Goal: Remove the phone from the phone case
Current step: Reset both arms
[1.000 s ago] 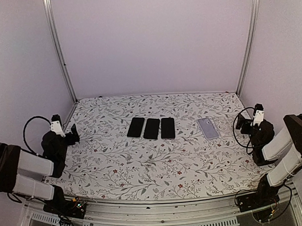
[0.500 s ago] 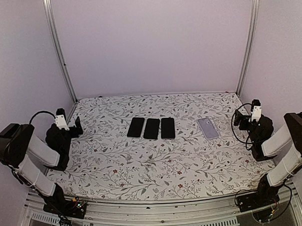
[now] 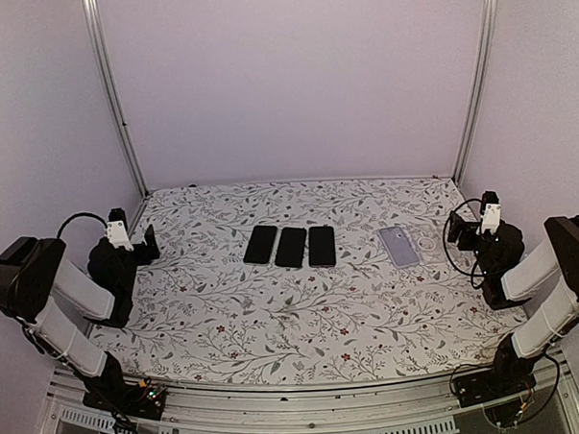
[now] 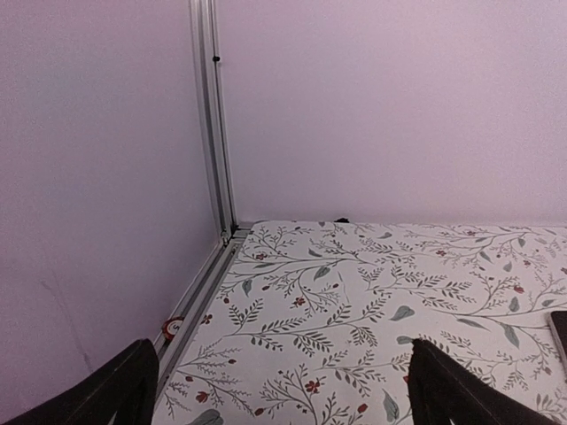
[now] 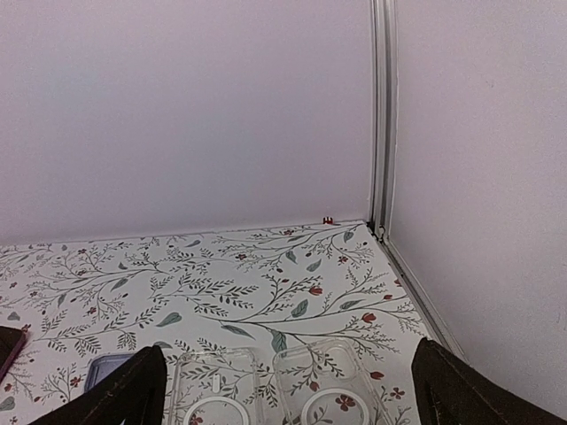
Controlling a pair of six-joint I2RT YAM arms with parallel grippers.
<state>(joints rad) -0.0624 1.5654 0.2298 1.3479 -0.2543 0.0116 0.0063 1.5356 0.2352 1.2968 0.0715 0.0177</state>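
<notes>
Right wrist view catches two clear ringed cases (image 5: 323,376), cropped below and faint from above, beside the phone case (image 3: 399,246); left pincer (image 4: 283,382) and right pincer (image 5: 288,386) gape, released.

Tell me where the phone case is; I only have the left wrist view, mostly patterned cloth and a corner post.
Observer: The phone case lies flat on the table's right side, near the right gripper.
Operator: What else is out there?
Observer: Three black phones lie side by side mid-table.
Operator: Right gripper holding anything?
Observer: No, its fingers stand wide apart with nothing between them.
</notes>
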